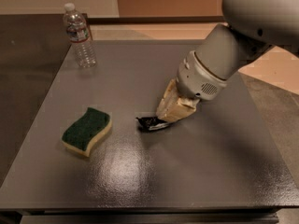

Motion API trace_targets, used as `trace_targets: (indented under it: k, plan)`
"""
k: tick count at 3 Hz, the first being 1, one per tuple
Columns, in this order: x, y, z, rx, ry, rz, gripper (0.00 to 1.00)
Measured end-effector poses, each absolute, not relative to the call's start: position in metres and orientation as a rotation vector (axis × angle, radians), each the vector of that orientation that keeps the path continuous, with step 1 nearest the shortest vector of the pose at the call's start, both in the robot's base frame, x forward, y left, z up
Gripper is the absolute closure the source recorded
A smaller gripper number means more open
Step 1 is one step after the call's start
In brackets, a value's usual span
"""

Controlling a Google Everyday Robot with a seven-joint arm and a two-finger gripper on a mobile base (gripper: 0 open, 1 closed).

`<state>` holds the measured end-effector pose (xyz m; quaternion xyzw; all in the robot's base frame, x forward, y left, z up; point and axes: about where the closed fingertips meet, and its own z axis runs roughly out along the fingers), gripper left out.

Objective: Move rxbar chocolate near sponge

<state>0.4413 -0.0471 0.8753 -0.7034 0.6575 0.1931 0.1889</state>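
Observation:
The rxbar chocolate (152,122) is a small black glossy bar near the middle of the grey table (210,171). Most of it shows; only its right end is hidden under my gripper. My gripper (169,115) reaches down from the upper right, with its tan fingers (174,107) shut on the bar's right end, at or just above the table. The sponge (87,130), green on top with pale yellow foam, lies on the table to the left of the bar, about a sponge-width away.
A clear plastic water bottle (80,36) stands upright at the table's far left corner. The arm's large grey wrist and shell (224,55) hang over the table's right half. The table's front edge runs along the bottom of the view.

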Motion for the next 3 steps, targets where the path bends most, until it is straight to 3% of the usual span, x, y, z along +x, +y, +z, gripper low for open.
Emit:
trace_targets:
  k: [1,3]
  plan:
    - [0.433,-0.008,0.880,-1.987,1.789,0.585,1.00]
    - [0.430,0.034,0.873,-1.982,1.731,0.576,0.59]
